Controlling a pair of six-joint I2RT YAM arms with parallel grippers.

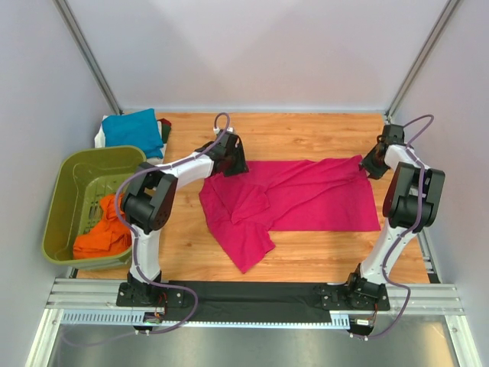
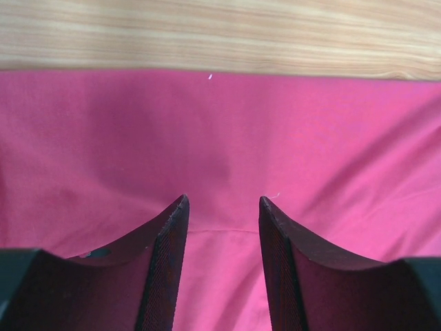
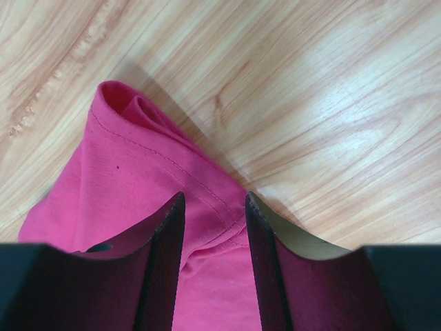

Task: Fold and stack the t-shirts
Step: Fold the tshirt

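Note:
A magenta-pink t-shirt (image 1: 306, 195) lies spread and rumpled across the middle of the wooden table, one part trailing toward the front. My left gripper (image 1: 229, 164) is open, low over the shirt's far left edge; pink cloth (image 2: 220, 138) fills its view between the fingers. My right gripper (image 1: 372, 167) is open over the shirt's far right corner, and the stitched hem (image 3: 207, 186) lies between its fingers. A teal-blue t-shirt (image 1: 134, 130) lies folded at the far left. An orange t-shirt (image 1: 103, 233) lies crumpled in the basket.
An olive-green plastic basket (image 1: 76, 172) stands at the left edge of the table. Bare wood (image 1: 336, 252) shows in front of the pink shirt. Grey walls close in the back and sides.

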